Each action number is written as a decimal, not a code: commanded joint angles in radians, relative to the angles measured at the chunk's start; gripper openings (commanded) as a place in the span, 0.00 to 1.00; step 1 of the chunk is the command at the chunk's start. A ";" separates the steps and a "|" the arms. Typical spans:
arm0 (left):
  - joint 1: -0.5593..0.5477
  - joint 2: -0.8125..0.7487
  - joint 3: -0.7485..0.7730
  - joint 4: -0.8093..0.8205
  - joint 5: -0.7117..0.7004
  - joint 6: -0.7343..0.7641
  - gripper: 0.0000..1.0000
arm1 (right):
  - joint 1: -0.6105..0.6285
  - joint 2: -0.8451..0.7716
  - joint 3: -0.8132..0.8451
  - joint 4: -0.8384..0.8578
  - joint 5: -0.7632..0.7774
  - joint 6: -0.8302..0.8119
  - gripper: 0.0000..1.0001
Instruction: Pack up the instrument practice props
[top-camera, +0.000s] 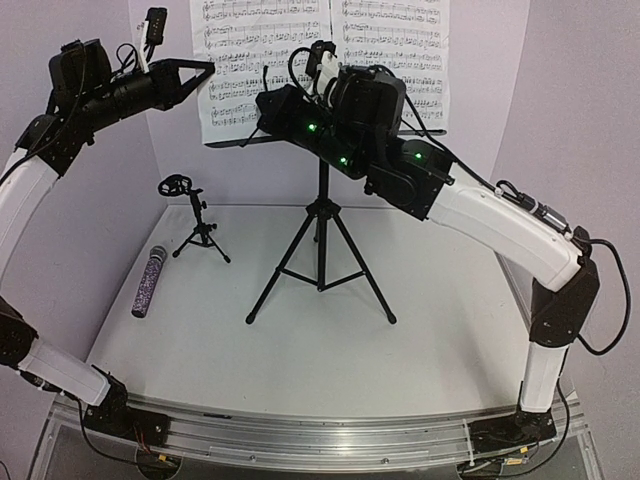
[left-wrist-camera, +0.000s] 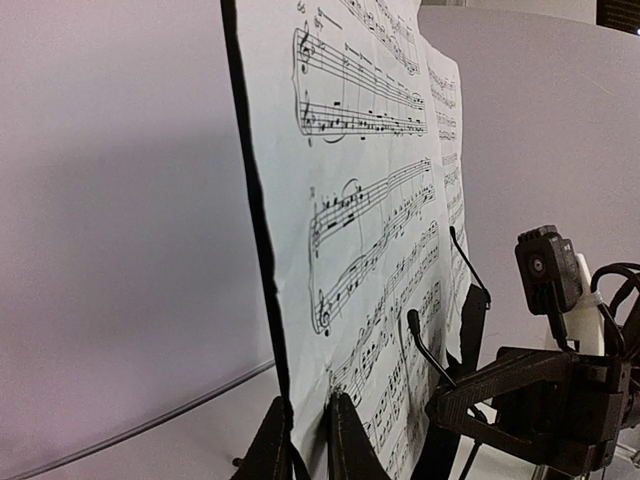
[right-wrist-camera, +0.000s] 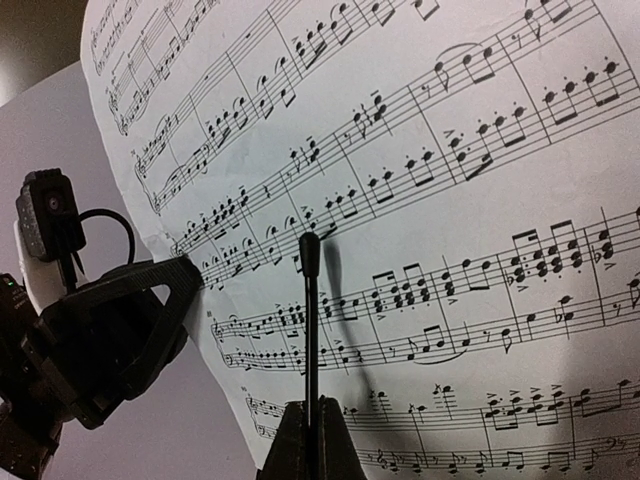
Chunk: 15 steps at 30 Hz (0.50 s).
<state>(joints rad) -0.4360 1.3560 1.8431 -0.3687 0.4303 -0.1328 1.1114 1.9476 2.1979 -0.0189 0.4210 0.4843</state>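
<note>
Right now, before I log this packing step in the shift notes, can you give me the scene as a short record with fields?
left gripper: jaws slightly open around the left edge of the sheet-music pages
right gripper: jaws shut on the page-holder wire
music stand: upright, tripod open, pages on its desk
microphone: lying on the table, left side
mic stand: upright, right of the microphone, clip empty

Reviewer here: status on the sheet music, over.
Left gripper slightly open around left edge of sheet-music pages. Right gripper shut on retainer wire. Pages on music stand. Second wire across right-hand page.
</note>
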 joint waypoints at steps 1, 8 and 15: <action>0.023 -0.023 0.033 0.018 -0.154 0.086 0.18 | 0.007 -0.038 0.000 0.011 0.025 -0.010 0.00; 0.025 -0.047 0.037 0.010 -0.188 0.104 0.18 | 0.007 -0.039 -0.003 0.011 0.019 -0.015 0.00; 0.024 -0.067 0.007 0.001 -0.193 0.101 0.02 | 0.007 -0.033 0.004 0.011 0.013 -0.016 0.00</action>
<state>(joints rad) -0.4186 1.3120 1.8446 -0.3679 0.2831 -0.0430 1.1114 1.9476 2.1921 -0.0135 0.4229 0.4835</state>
